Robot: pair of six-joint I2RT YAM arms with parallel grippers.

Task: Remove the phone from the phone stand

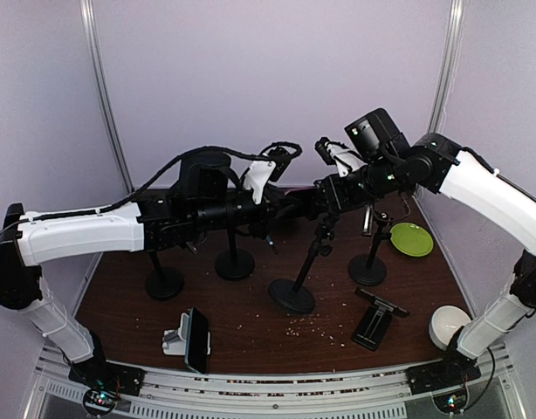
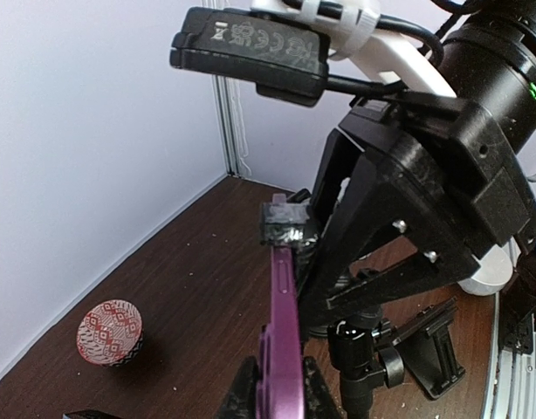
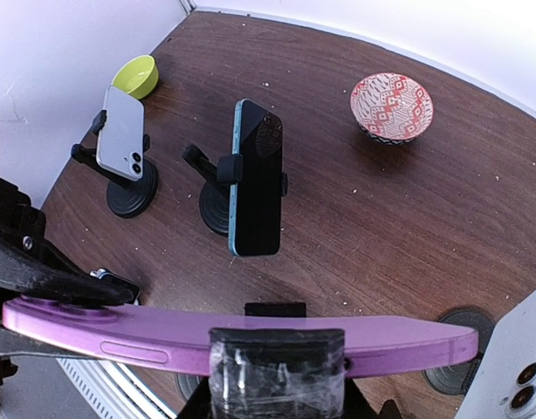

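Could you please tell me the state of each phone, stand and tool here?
purple phone, gripped by both tools.
left tool, shut on purple phone.
right tool, shut on purple phone.
blue phone, clamped upright.
white phone, clamped, tilted.
black stand, lying flat, empty.

My right gripper [image 2: 333, 236] crowds my left gripper [image 2: 277, 397] at two o'clock, close beside the purple phone [image 3: 250, 336]. Under my right wrist, stand-mounted phones block: blue phone [image 3: 255, 179] at twelve, silver phone [image 3: 121, 135] at ten. Bare table [image 3: 408, 227] opens at two.
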